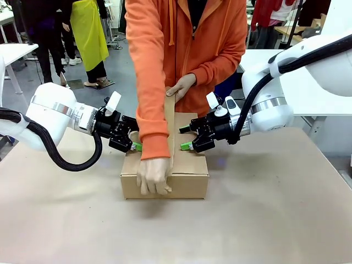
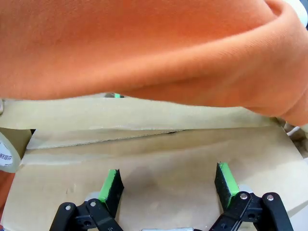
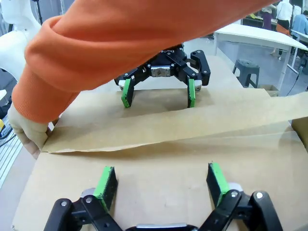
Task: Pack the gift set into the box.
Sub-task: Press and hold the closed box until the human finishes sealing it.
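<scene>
Box: brown corrugated cardboard carton, shallow and rectangular, flaps folded shut, sitting at the middle of the tabletop, between my two grippers.
Tape: a smooth tan strip of paper packing tape lies along the top seam, slightly wrinkled; the roll shows at 9 o'clock in my left wrist view.
Person: orange fleece sleeve stretches over the carton; one hand presses the tape down over the near edge at 6 o'clock, the other hand holds the strip up at the far edge, 12 o'clock.
Left fingers: my left gripper sits at the carton's 9 o'clock side, green pads spread wide, nothing between them; the tips are down at the flat cardboard top, though I cannot tell whether they touch it.
Right fingers: my right gripper sits at the 3 o'clock side, also spread wide and holding nothing, tips low over the lid.
Tabletop: matte beige surface.
Gift set: I cannot see it with the flaps closed.
</scene>
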Available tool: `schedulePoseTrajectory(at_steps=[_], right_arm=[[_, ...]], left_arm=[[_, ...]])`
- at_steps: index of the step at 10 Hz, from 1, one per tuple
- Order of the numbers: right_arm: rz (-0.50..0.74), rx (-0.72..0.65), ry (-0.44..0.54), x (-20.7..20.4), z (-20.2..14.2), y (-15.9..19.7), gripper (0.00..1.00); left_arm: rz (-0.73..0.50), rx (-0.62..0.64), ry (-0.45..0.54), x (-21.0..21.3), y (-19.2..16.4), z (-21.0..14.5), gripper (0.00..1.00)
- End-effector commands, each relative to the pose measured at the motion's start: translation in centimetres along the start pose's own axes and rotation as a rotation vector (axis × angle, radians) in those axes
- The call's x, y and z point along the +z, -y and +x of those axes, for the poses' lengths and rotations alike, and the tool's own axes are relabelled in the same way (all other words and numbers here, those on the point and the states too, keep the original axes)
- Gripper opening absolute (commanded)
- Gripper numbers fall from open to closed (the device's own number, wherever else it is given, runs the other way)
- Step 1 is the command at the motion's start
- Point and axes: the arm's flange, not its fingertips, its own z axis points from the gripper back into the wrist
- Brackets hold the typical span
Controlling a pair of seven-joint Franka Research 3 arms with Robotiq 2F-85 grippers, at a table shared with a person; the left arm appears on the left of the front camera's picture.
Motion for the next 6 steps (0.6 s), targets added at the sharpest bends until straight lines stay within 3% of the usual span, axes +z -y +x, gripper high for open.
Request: schedulePoseTrajectory(at_steps=[1,6], right_arm=[[-0.001,0.024,-0.003,-0.01,-0.05,-0.13,1.0],[-0.001,0.024,-0.003,-0.01,-0.05,-0.13,1.0]], left_arm=[[0.003,-0.02,0.006,0.03,0.2,-0.22,1.0],[0.003,-0.02,0.006,0.03,0.2,-0.22,1.0]])
